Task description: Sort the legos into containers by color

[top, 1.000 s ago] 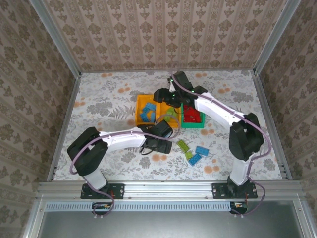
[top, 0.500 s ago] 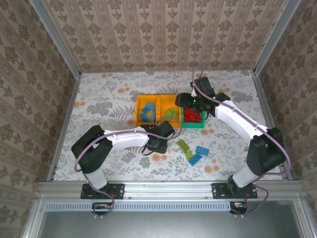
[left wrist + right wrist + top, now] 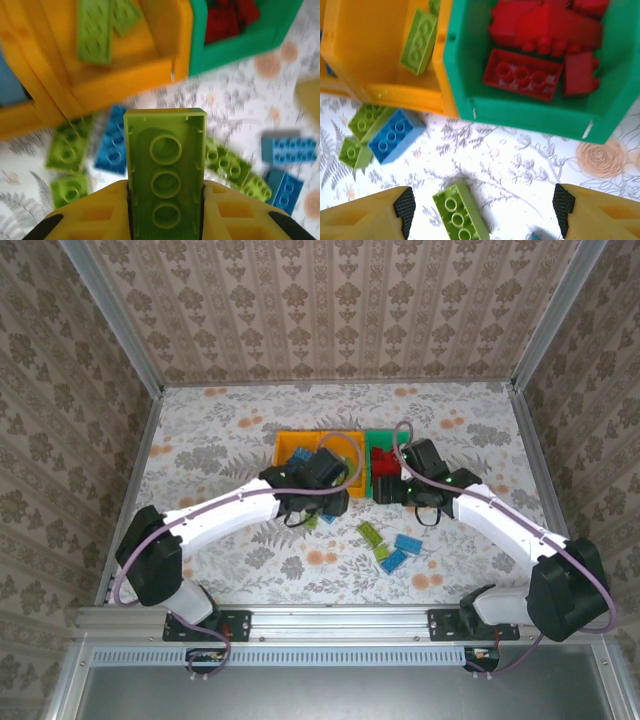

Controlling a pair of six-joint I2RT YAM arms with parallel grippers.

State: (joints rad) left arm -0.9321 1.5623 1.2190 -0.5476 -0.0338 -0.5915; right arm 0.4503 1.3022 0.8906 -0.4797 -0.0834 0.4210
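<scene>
Floral table (image 3: pixel 220 440), clamped lime brick (image 3: pixel 165 170)

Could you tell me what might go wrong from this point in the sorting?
The left gripper pinches the lime brick by one end only, so it may pivot or slip before reaching the orange bin with green bricks. Both arms work close together by the bins, so they could bump. The open right gripper hovers over a loose lime brick near the green bin and might nudge that bin.
</scene>
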